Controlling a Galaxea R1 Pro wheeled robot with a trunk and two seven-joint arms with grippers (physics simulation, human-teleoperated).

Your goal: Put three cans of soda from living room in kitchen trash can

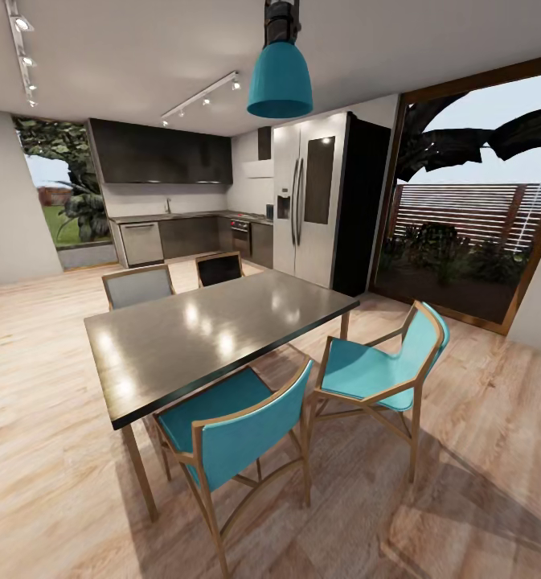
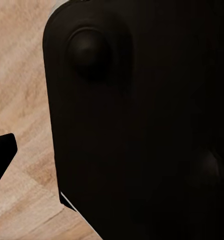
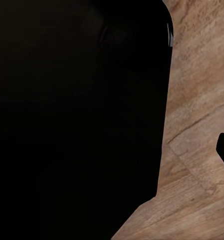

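Grippers' state can't be told, wrist views face pale wood floor (image 2: 22, 90); dark-grey-cabinet kitchen (image 1: 174, 201) lies ahead beyond the dark rectangular dining table (image 1: 214, 330).

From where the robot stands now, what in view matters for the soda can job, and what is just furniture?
For the job:
- kitchen at the far wall, with its fridge

Just there:
- dining table
- teal chairs
- hanging lamp
- glass door
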